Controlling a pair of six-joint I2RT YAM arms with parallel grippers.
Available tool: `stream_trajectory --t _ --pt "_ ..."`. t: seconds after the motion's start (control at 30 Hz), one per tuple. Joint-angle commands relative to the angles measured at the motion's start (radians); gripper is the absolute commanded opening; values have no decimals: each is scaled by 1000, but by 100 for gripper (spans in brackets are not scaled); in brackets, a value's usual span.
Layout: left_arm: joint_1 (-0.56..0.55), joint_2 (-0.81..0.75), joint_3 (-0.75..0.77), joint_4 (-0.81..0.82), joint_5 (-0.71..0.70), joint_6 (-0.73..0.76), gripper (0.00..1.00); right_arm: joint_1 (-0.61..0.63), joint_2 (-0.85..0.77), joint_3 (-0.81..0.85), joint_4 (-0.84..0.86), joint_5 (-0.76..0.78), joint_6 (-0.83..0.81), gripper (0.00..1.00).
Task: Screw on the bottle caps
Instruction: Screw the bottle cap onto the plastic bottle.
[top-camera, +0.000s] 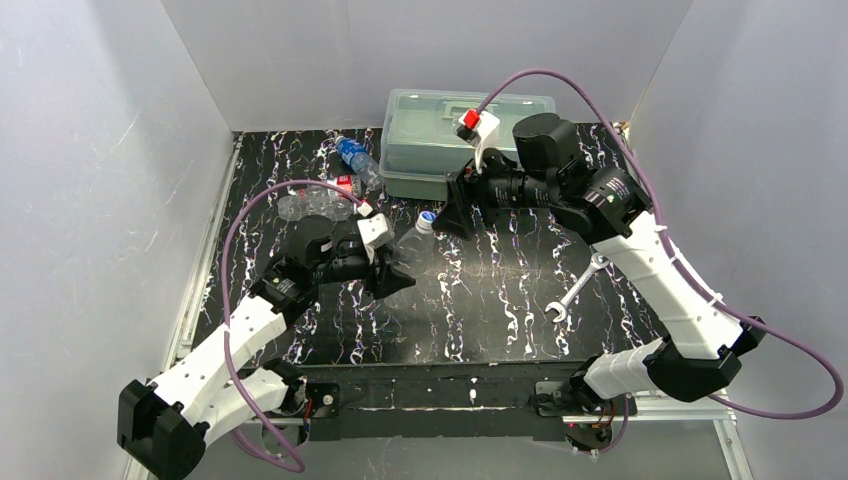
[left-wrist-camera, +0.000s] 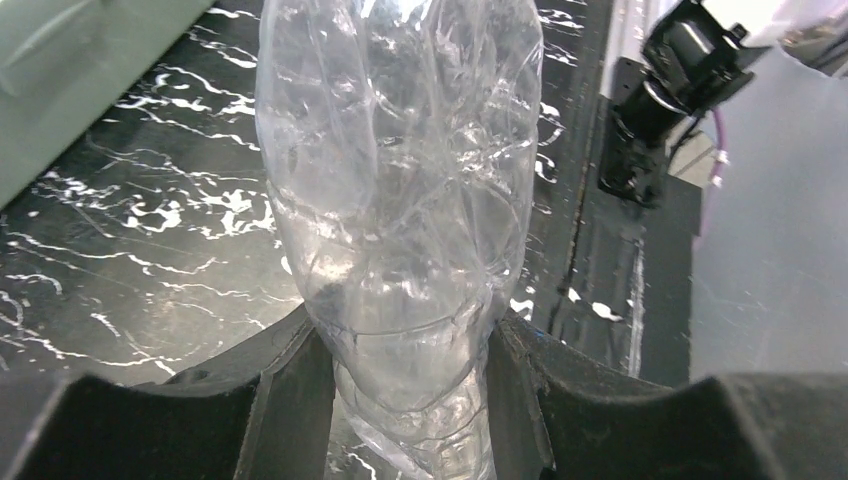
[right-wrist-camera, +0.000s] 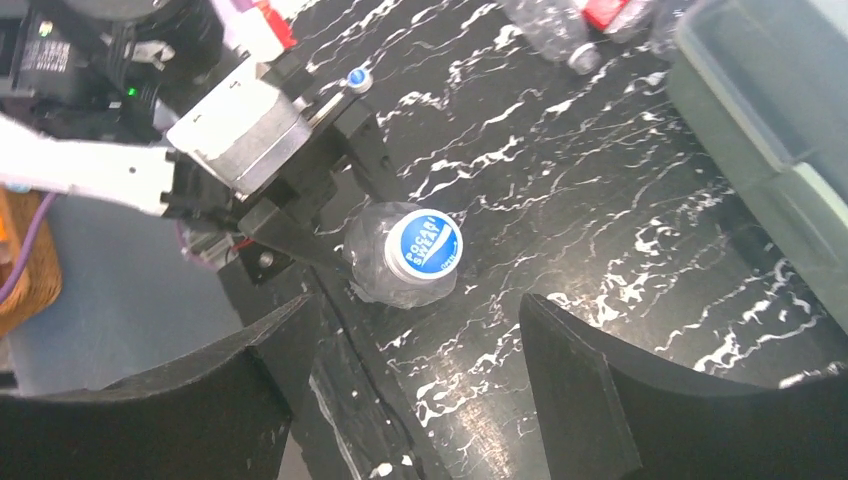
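While your left claw clamps the clear crumpled plastic bottle, your unclenched right claw faces its round blue-and-white cap: grip it, then twist.

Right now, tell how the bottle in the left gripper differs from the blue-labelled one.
The held bottle is unlabelled; the blue-labelled bottle has a blue wrap. The held bottle is clamped in the left gripper; the blue-labelled bottle lies loose on the table. Both are clear plastic.

The table is black with white marble veins. The plain bottle is clear, its cap blue with white lettering. The far box is translucent pale green, the wrench on the right silver.
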Motion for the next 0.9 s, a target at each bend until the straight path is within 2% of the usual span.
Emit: stream_trajectory --t 0.0,0.27,0.53,0.77,0.87 --pt "7 -40 38 -54 144 6 0 -4 -1 -15 34 -172 -73 80" --pt "8 -52 39 -81 158 10 0 -3 39 -12 29 -217 -95 75" --pt "8 -68 38 -89 163 16 0 -3 69 -22 52 -251 -91 65" --pt "8 -76 33 -92 160 16 0 -2 86 -27 72 -277 -72 52" --pt "8 -80 33 -91 153 19 0 -3 87 -31 80 -282 -62 43"
